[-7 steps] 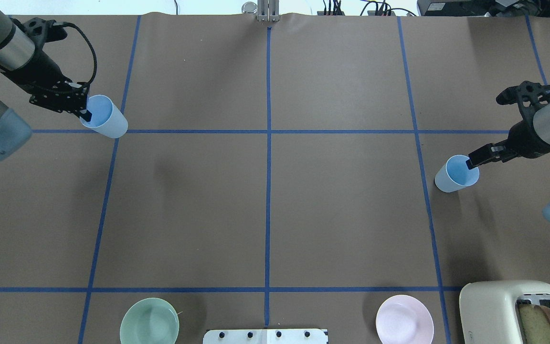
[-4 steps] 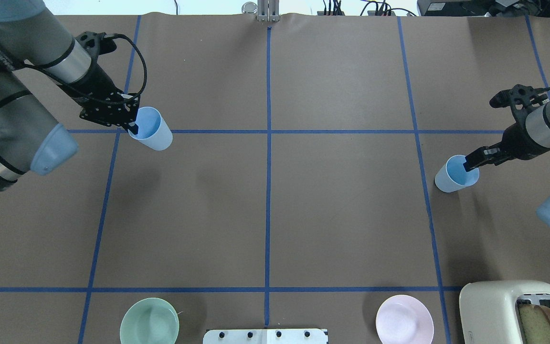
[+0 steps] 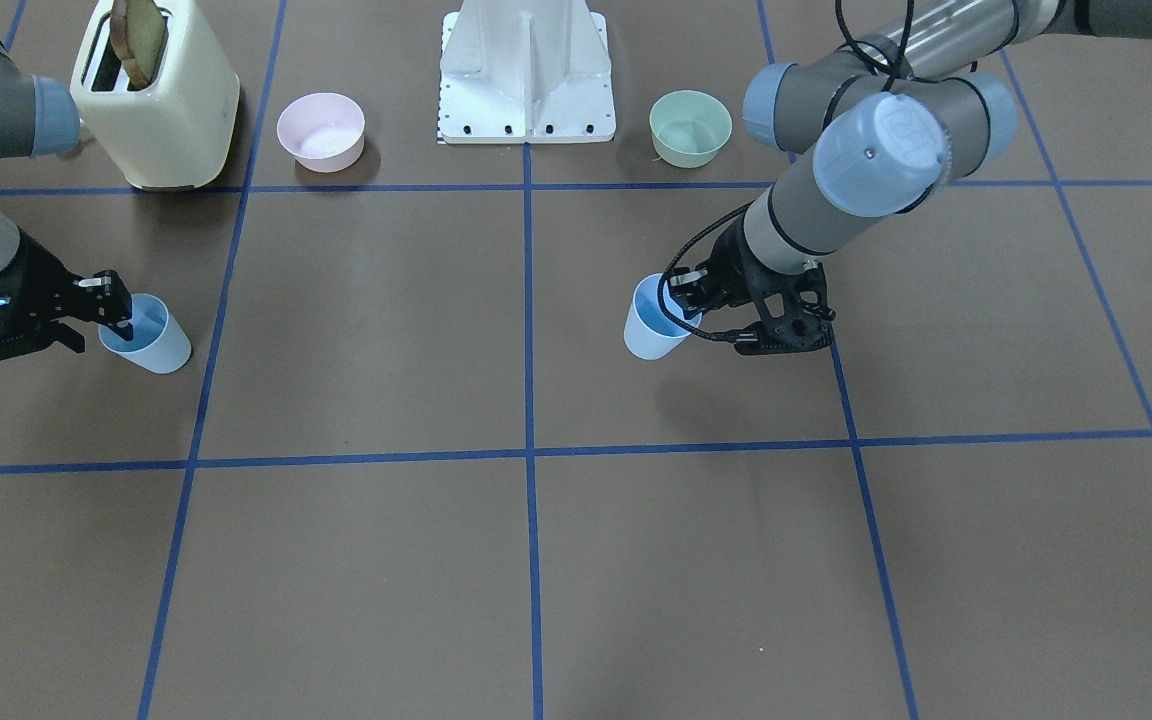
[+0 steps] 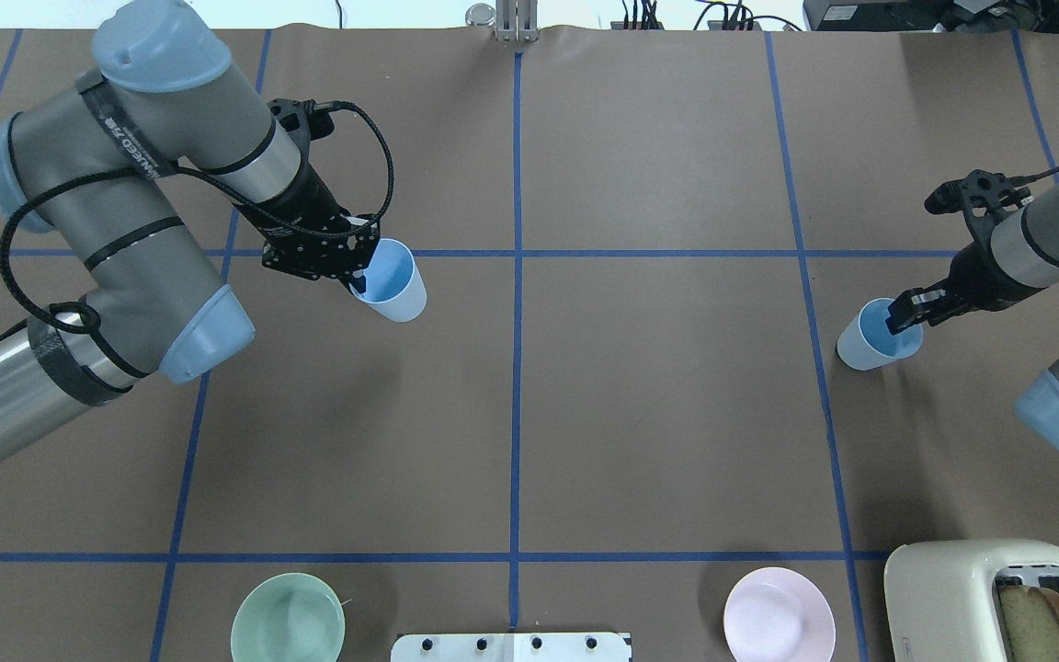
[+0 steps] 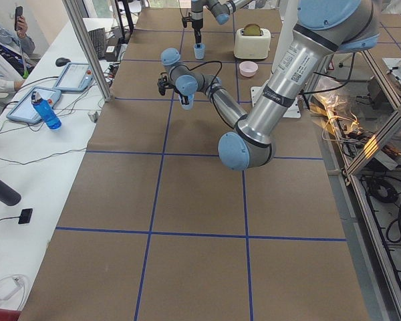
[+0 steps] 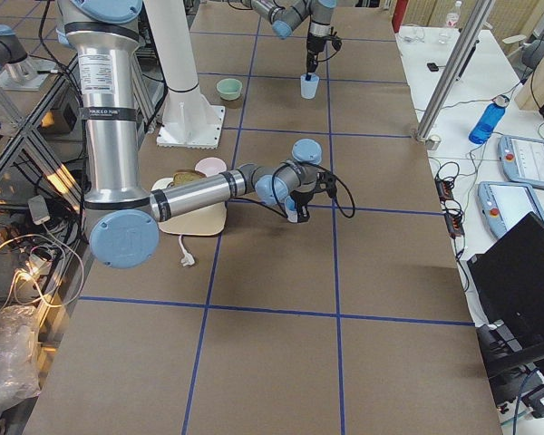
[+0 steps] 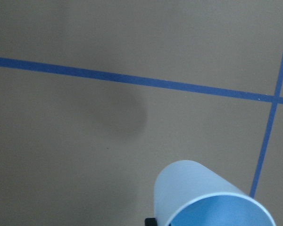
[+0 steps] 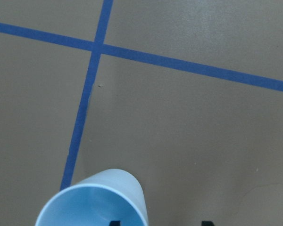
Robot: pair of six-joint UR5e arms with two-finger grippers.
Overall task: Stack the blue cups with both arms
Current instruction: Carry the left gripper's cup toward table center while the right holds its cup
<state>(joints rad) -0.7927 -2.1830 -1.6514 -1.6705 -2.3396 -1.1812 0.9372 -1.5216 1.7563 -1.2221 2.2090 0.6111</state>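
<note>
our left fingers, pinching the left cup by its rim, have carried it above the worktop from the left edge toward the middle; our right fingers are closing on the rim of the right cup, unmoved, so we judge stacking nears
</note>
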